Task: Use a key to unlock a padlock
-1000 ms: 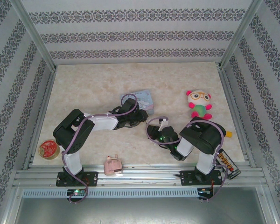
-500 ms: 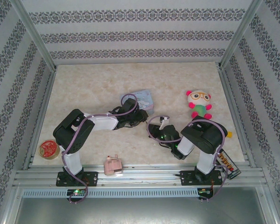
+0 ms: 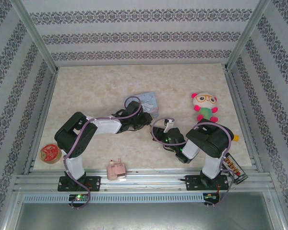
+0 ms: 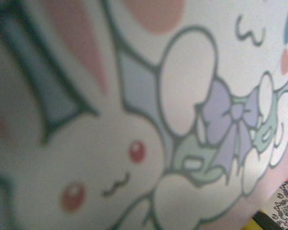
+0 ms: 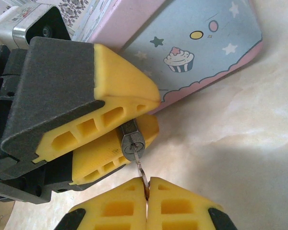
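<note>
In the right wrist view the small dark padlock [image 5: 133, 143] sits clamped between the yellow fingers [image 5: 120, 103] of my left gripper [image 5: 153, 119], keyhole end facing the camera. The thin grey key [image 5: 140, 168] is pinched in my right gripper [image 5: 147, 191], which is shut on it. The key's tip is in the keyhole. From above, the left gripper [image 3: 145, 119] and right gripper [image 3: 157, 130] meet mid-table, just in front of the blue cartoon tin [image 3: 146, 101]. The padlock's shackle is hidden by the left fingers.
The tin [image 5: 201, 43] lies right behind the left fingers, and its bunny print [image 4: 134, 143] is very close in the left wrist view. A plush toy [image 3: 205, 106] lies at the right, a pink plastic toy [image 3: 116, 169] near the front edge, and a red round tin [image 3: 50, 153] at the left.
The right wrist has shifted slightly to the right. The left arm is still, and both grips are unchanged.
</note>
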Action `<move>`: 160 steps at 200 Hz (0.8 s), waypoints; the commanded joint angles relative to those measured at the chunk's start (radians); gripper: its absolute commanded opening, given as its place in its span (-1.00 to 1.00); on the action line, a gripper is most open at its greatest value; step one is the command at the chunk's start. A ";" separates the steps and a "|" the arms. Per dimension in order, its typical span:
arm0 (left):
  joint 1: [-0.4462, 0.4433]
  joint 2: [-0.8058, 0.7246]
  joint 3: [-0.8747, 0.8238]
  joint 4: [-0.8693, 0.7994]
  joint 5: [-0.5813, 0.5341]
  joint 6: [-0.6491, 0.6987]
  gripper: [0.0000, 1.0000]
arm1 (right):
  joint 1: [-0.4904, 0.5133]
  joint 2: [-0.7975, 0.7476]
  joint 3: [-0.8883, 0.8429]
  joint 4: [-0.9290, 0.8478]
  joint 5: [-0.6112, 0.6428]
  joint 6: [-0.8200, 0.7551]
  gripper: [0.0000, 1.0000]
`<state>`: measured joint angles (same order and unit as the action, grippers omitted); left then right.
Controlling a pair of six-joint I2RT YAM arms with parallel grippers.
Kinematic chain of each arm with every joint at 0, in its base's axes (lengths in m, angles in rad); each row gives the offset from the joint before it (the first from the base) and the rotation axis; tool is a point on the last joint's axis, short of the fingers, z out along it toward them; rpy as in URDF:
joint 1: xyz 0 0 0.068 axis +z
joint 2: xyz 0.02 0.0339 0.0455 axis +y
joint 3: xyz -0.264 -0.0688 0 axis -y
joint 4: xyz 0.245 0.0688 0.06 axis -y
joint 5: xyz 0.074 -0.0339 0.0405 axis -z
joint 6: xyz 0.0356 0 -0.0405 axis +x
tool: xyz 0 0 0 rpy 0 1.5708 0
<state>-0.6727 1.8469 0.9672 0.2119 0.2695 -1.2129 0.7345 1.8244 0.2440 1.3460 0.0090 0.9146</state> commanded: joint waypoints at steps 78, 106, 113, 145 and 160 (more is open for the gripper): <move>0.001 0.046 -0.031 0.003 0.076 -0.067 -0.69 | -0.019 0.027 0.000 0.039 -0.014 0.006 -1.00; 0.002 0.048 -0.032 0.003 0.073 -0.060 -0.69 | -0.029 0.033 0.003 0.039 -0.027 0.006 -1.00; 0.002 0.046 -0.034 0.005 0.071 -0.058 -0.69 | -0.030 0.033 0.003 0.039 -0.029 0.005 -1.00; 0.002 0.039 -0.037 0.006 0.061 -0.050 -0.69 | -0.035 0.042 0.009 0.039 -0.043 0.000 -1.00; 0.002 0.037 -0.039 0.010 0.055 -0.051 -0.69 | -0.035 0.047 0.014 0.038 -0.055 0.000 -1.00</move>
<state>-0.6731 1.8523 0.9604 0.2390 0.2619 -1.2091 0.7101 1.8469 0.2451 1.3697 -0.0269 0.9142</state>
